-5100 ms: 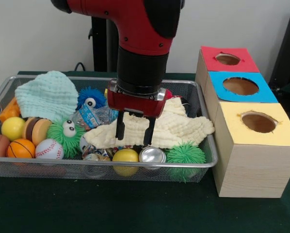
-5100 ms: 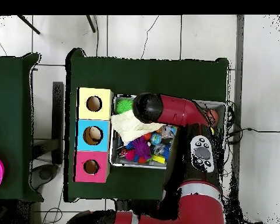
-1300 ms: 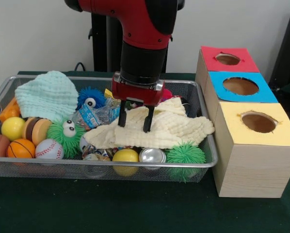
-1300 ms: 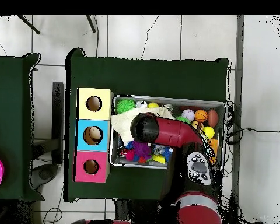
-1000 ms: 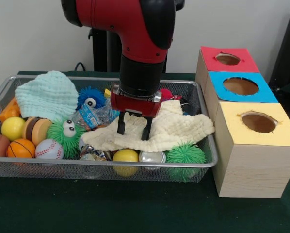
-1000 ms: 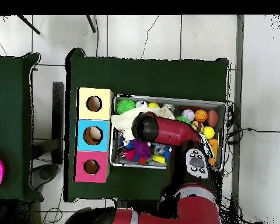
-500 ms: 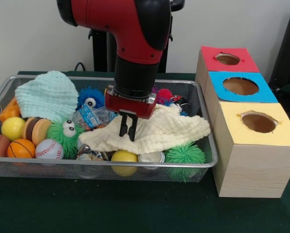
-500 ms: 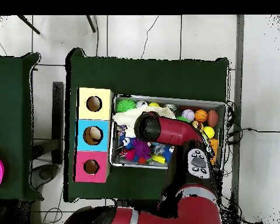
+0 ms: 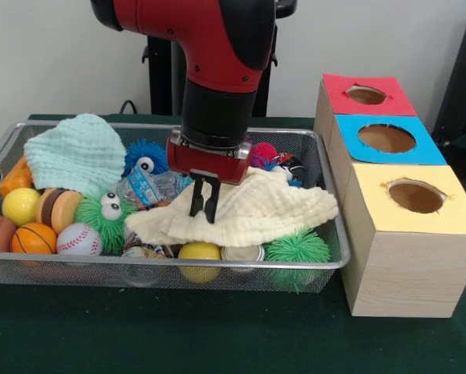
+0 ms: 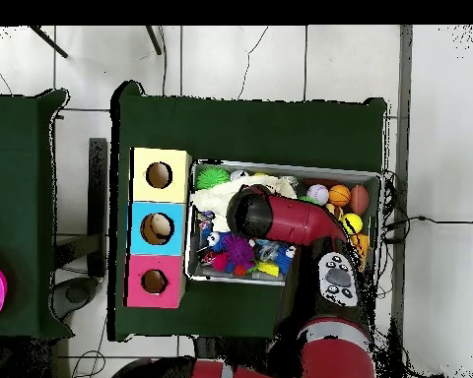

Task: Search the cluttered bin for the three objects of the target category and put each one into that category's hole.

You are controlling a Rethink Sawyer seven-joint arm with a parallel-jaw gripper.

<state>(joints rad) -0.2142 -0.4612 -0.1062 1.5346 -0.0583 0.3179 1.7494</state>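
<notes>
The gripper [image 9: 204, 204] sits at centre frame in the front view with its 2 black fingers pressed together on a fold of the cream cloth [image 9: 248, 210], which drapes across the right half of the wire bin [image 9: 1, 148] and looks bunched upward at the pinch. The likely trouble is that only a thin fold is caught, so the cloth could slip free on the lift, or its trailing edge could drag the green spiky ball [image 9: 298, 248] or the yellow ball [image 9: 199, 252] beneath it over the rim. Reaching a hole with loose fabric hanging could also leave it snagged on the opening. Counted in the front view: 2 cloths, the cream one and a mint cloth [image 9: 75, 153] at upper left; 3 holes, in the red box [image 9: 365, 94], blue box [image 9: 387, 138] and yellow box [image 9: 416, 196] at right; 1 baseball [image 9: 79, 239], 1 basketball [image 9: 33, 238].
</notes>
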